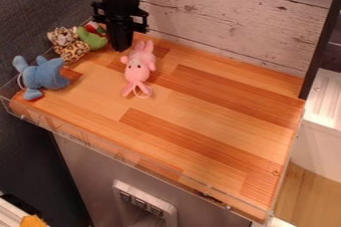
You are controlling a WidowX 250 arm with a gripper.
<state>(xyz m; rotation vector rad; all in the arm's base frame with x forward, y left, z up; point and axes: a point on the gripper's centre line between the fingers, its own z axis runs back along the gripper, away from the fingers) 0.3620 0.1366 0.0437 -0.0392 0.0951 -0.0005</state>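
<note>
Camera view: the pink rabbit (138, 66) lies loose on the wooden counter (206, 121), so lifting it looks undone. The gripper (120, 49) hangs near the rabbit, on its wall side and a little left in view; whether spread or pressed together, I cannot tell. Left of the rabbit sit the green toy (92, 39), leopard toy (71, 52) and blue toy (45, 77).

The wooden table top (220, 121) has light and dark brown strips. A pink bunny (138, 69) lies on it. Near the dark wall (30, 19) sit a blue toy (45, 76), a spotted toy (69, 49) and a green toy (92, 39).
</note>
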